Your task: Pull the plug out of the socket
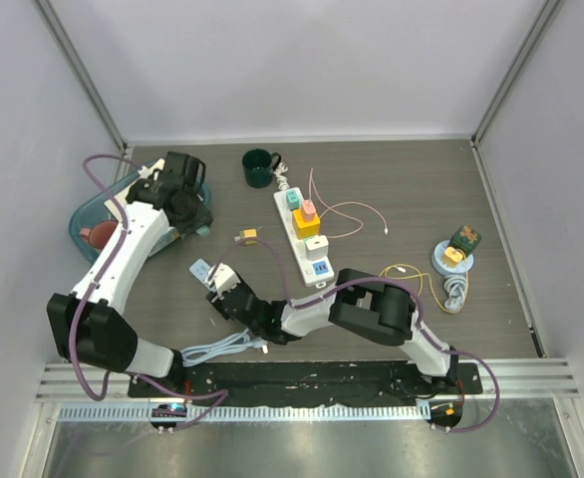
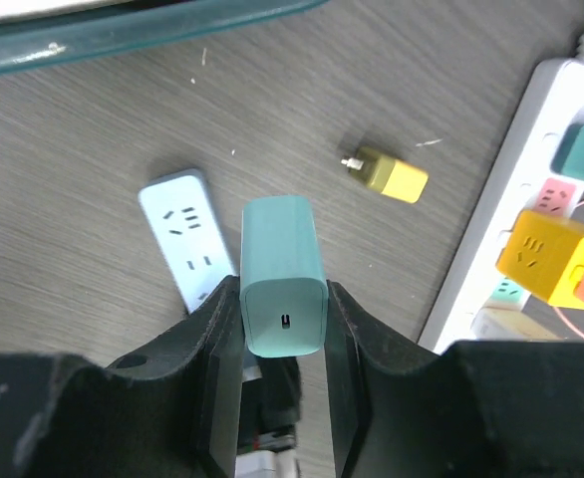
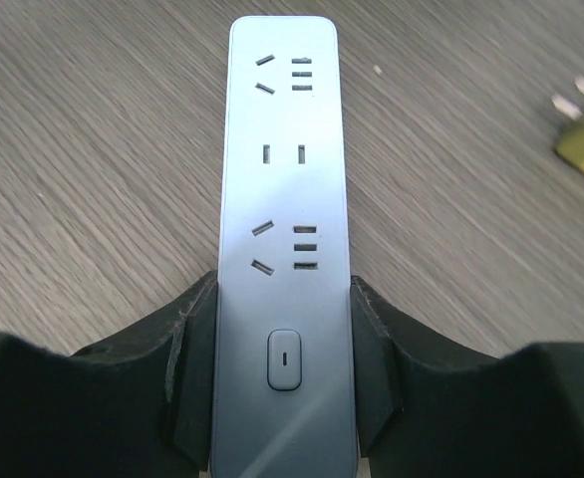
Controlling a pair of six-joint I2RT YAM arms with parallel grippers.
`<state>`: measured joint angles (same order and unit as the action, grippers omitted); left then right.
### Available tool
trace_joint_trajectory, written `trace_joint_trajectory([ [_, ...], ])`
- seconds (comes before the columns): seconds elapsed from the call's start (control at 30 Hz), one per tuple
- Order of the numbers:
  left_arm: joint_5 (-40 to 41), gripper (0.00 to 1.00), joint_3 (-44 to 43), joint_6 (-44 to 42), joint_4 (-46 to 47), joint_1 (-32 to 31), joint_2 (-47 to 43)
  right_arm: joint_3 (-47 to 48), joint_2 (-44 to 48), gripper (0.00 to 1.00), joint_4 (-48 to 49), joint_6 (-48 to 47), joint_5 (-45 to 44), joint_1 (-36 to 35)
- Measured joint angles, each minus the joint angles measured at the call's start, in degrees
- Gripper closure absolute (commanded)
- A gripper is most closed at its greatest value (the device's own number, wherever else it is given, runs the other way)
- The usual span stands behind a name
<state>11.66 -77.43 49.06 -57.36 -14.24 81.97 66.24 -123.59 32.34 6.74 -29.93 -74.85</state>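
Fingers of my left claw point(image 2: 282, 291) press shut on the smooth flat sides of the teal, round-cornered plastic plug point(image 2: 280, 244), held clear above the dark, fine-grained wooden table point(image 2: 93, 149). My right claw point(image 3: 284, 289) is clamped across the switch end of the pale blue, glossy, rounded socket strip point(image 3: 282, 149), which lies flat on the wood, slots up, apart from the plug. A small yellow blocky plug point(image 2: 392, 177) with a metal tip lies near a long white power strip point(image 2: 481, 219).
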Motion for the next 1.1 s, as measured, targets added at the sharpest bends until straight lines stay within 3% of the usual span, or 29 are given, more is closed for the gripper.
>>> trace_joint_trajectory([
  [0.13, 1.2, 1.0, -3.1, -0.1, -0.6, 0.5, -0.2, 6.0, -4.2, 0.97, 0.7, -5.4, 2.2, 0.0],
  [0.23, 1.7, 1.0, -4.4, -0.3, -1.0, 1.2, -0.2, 10.2, -6.7, 0.89, 0.4, -8.3, 3.8, 0.3],
  [0.37, 2.0, 1.0, -5.8, -1.1, -2.0, 2.2, -0.1, 14.4, -9.3, 0.63, -0.1, -10.9, 5.6, 1.1],
  [0.4, 2.1, 1.0, -6.0, -1.3, -2.1, 2.4, 0.0, 15.1, -9.6, 0.52, -0.4, -11.3, 6.0, 1.2],
  [0.53, 2.1, 1.0, -6.3, -2.9, -2.3, 2.5, 0.2, 15.1, -9.4, 0.38, -0.7, -12.7, 7.2, 1.5],
  [0.67, 1.1, 1.0, -6.3, -4.8, -2.3, 2.5, 0.5, 10.6, -5.9, 0.27, -1.1, -13.3, 6.9, 1.5],
  [0.87, 0.7, 1.0, -6.2, -6.4, -2.1, 2.5, 0.5, -0.2, 3.9, 0.22, -1.9, -14.0, 6.5, 0.9],
  [0.9, 0.7, 1.0, -6.2, -6.6, -2.1, 2.5, 0.5, -2.2, 6.0, 0.14, -1.9, -14.1, 6.1, 0.7],
  [1.1, 1.6, 1.0, -6.2, -8.2, -2.1, 1.7, 1.6, -15.4, 19.3, 0.11, 2.5, -14.3, 1.8, -3.0],
])
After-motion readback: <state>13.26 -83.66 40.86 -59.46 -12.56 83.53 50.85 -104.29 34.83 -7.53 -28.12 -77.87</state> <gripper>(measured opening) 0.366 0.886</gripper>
